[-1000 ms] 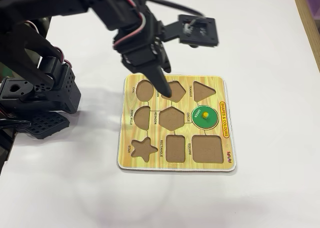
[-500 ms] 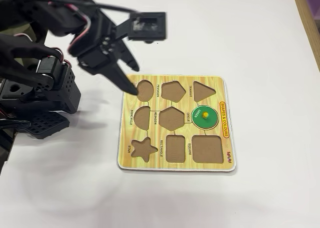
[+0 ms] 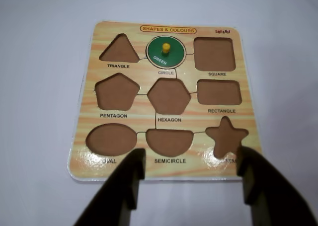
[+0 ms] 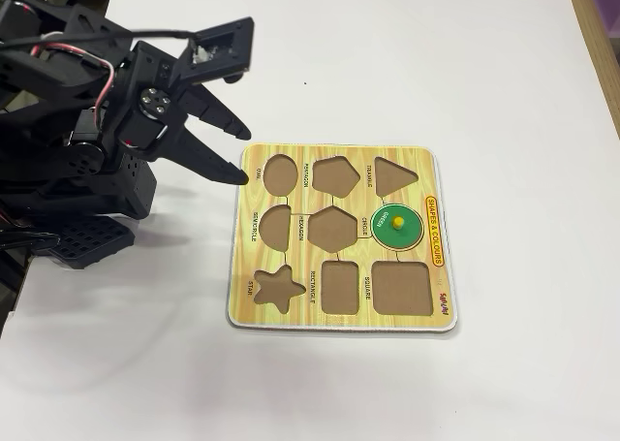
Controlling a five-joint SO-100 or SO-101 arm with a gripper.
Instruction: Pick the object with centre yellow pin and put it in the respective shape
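Black gripper (image 3: pixel 191 164) shows in the wrist view with its two fingers spread apart and nothing between them, low over the near edge of the yellow board (image 3: pixel 84 136). The green disc (image 3: pixel 165 52) sits in the round hole marked CIRCLE.

In the fixed view, the gripper (image 4: pixel 240 152) has pulled back left, off the board (image 4: pixel 339 323), its tips just beside the board's corner. The arm (image 4: pixel 77 102) is folded low. The disc (image 4: pixel 396 225) stays in its hole.

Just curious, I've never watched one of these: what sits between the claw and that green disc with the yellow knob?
In the wrist view, between the open end effector and the green disc lie empty semicircle and hexagon cutouts.
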